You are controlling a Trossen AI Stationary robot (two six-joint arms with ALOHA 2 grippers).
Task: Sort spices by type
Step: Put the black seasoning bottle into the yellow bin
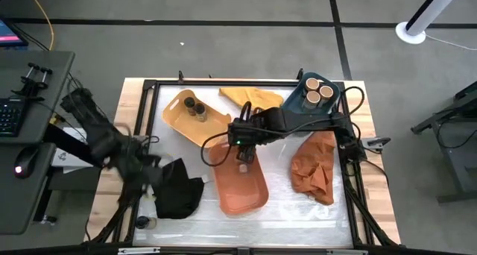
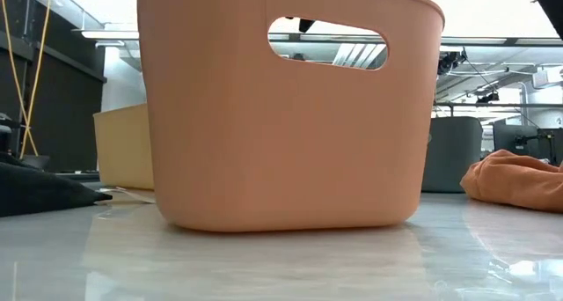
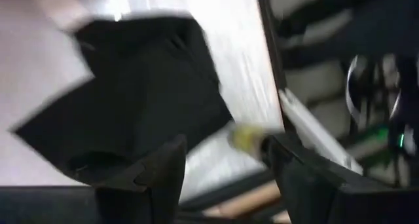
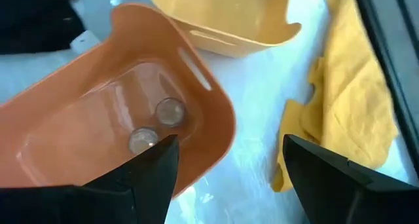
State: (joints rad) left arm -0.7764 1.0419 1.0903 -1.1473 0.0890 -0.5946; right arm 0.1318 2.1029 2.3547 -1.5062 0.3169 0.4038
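Hovering over orange tub (image 4: pixel 78 119), right hand (image 4: pixel 229 168), fingers apart, empty; two spice jars (image 4: pixel 157 122) lie just below inside.

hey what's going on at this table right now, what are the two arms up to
The robot is sorting small spice jars into plastic tubs. The right gripper hangs open and empty over the orange tub, where two jars already sit. The yellow tub holds two dark jars, and the blue tub three tan-topped ones. The left gripper is open at the table's left edge by the black cloth, with one more jar on the table near it.
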